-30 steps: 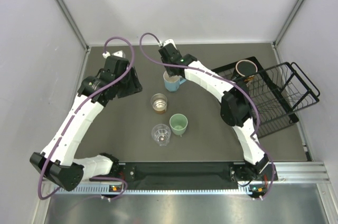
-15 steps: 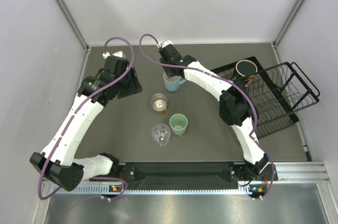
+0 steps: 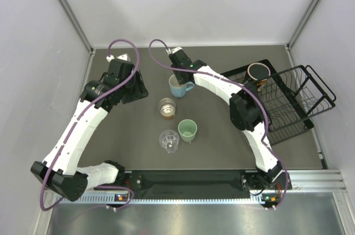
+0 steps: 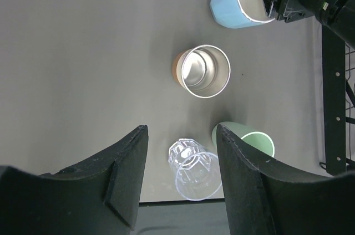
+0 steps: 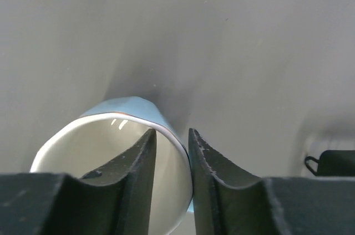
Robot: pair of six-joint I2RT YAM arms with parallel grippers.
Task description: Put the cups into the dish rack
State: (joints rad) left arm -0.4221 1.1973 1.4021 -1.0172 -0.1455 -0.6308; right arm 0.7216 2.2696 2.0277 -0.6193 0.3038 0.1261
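The light blue mug (image 3: 177,86) has edged left (white inside), right gripper (image 5: 171,135) closing on its rim, left gripper (image 4: 182,131) spread empty.

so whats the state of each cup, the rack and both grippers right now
light blue mug: mouth up, rim between right gripper's fingers
amber glass: upright, free on table
mint tumbler: upright, free
ribbed cup: upright, free
dark mug: mouth up, in dish rack
dish rack: one mug loaded
left gripper: open, empty
right gripper: closing on light blue mug
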